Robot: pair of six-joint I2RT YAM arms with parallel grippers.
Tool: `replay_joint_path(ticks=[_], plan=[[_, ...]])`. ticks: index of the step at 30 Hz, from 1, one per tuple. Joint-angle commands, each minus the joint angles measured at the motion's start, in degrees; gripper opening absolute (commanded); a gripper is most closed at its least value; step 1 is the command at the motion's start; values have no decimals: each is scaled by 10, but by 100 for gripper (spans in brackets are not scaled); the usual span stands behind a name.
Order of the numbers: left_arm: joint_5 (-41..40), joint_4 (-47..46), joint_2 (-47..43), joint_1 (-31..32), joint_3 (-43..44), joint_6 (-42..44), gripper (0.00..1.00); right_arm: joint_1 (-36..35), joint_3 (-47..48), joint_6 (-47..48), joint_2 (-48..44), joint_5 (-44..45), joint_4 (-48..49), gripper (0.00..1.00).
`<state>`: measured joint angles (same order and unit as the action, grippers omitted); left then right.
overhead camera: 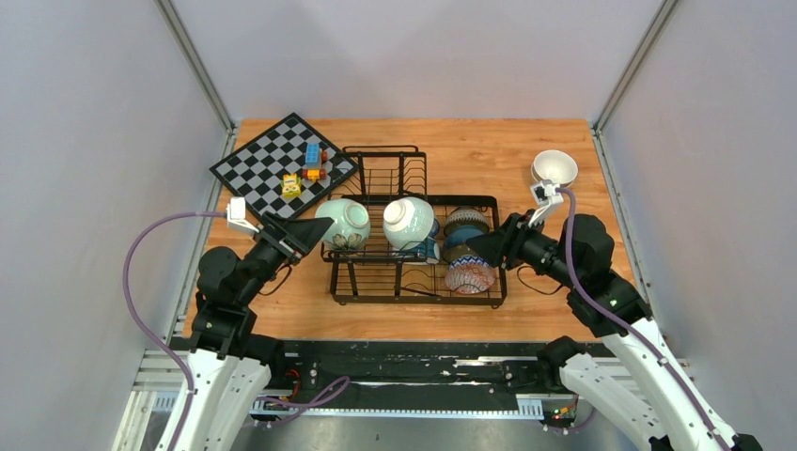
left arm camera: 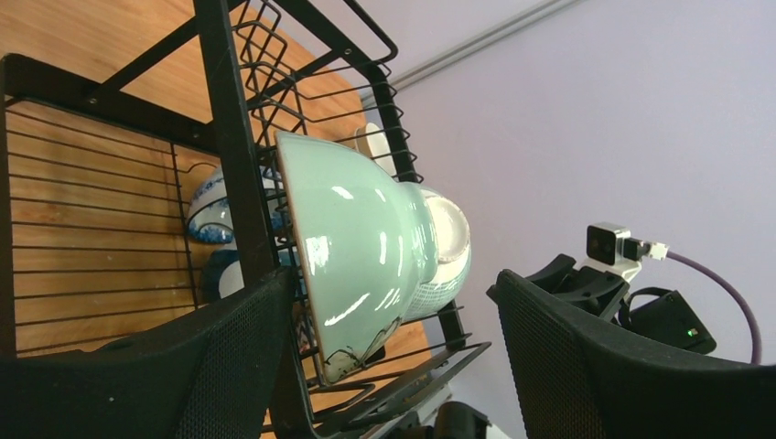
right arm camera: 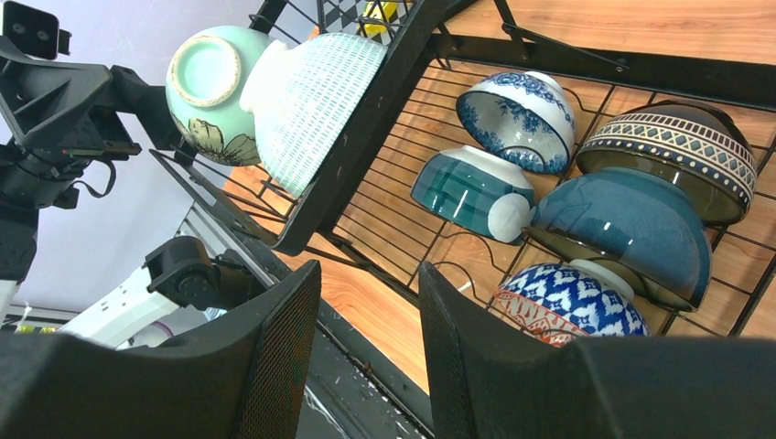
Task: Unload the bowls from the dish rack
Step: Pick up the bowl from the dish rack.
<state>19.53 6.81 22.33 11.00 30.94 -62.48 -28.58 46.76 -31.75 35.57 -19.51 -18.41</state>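
The black wire dish rack (overhead camera: 414,282) stands mid-table. It holds a mint green bowl (overhead camera: 343,224), a white ribbed bowl (overhead camera: 409,221), a brown patterned bowl (overhead camera: 467,219), a dark blue bowl (overhead camera: 461,242) and a blue-white and red patterned bowl (overhead camera: 470,274). The right wrist view also shows a blue floral bowl (right arm camera: 517,119) and a teal bowl (right arm camera: 471,192). A cream-white bowl (overhead camera: 554,167) sits on the table at the far right. My left gripper (overhead camera: 320,227) is open, its fingers either side of the mint bowl (left arm camera: 357,247). My right gripper (overhead camera: 475,247) is open and empty beside the patterned bowl (right arm camera: 567,302).
A black-and-white chessboard (overhead camera: 273,169) with small toy blocks (overhead camera: 310,164) lies at the far left. The rack's taller wire back section (overhead camera: 385,169) rises behind the bowls. Grey walls close in both sides of the table.
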Motion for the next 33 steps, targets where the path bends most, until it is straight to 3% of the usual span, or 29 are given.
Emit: replay_joint_path(ticks=[1,17,33], plan=[[19,-43,-5,-5,-14,-14,82,-8,0,-6,-1,-10,15,47],[28,-153,-12,-5,-73,-75,63,-8,-14,-13,8,-16,32,47],[43,-236,12,-5,-101,-101,55,-8,-23,-18,15,-19,43,47]])
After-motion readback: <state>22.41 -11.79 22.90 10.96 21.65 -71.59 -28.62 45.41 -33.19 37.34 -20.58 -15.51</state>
